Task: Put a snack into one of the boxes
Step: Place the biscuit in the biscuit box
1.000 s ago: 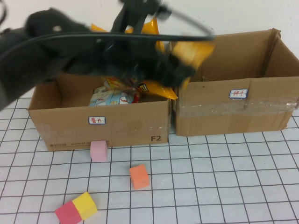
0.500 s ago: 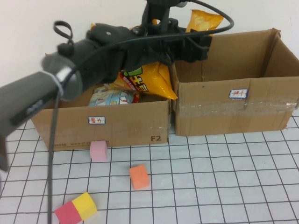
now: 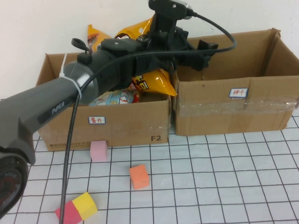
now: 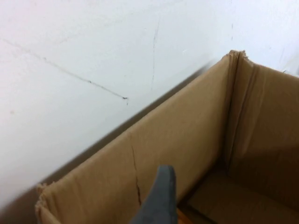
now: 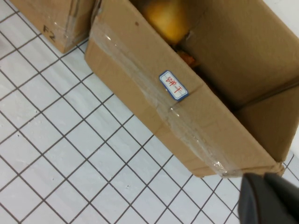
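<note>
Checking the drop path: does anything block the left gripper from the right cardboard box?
Nothing visible: left gripper hangs open over the right cardboard box, yellow snack bag inside. Right gripper, shut, hovers off its front corner.

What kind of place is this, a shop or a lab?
Probably a robot test bench: a gridded table, two labelled boxes, foam cubes, and the left gripper over the right box.
</note>
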Available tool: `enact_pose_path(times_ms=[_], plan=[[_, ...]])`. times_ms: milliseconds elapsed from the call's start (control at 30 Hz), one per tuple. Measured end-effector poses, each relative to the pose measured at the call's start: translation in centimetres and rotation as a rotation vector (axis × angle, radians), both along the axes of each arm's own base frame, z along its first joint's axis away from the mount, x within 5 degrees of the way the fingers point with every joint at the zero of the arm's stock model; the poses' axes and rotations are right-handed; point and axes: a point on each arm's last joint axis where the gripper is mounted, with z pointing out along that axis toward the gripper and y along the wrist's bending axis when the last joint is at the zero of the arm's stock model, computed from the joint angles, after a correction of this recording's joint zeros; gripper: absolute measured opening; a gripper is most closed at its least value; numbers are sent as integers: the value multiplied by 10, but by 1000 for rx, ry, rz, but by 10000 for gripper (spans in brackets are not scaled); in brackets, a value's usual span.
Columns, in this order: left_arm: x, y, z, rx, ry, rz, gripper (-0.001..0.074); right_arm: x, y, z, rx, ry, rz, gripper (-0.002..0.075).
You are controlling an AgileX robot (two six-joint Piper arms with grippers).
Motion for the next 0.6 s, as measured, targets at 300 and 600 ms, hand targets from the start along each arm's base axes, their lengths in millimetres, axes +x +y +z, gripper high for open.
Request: enact_pose_path(times_ms=[300, 600], plan=[[7, 15, 11, 67, -74, 173, 556, 0, 0, -1, -4, 7, 0, -1], [10, 23, 15, 86, -94, 263, 237, -1, 0, -1, -5, 10, -1, -1]])
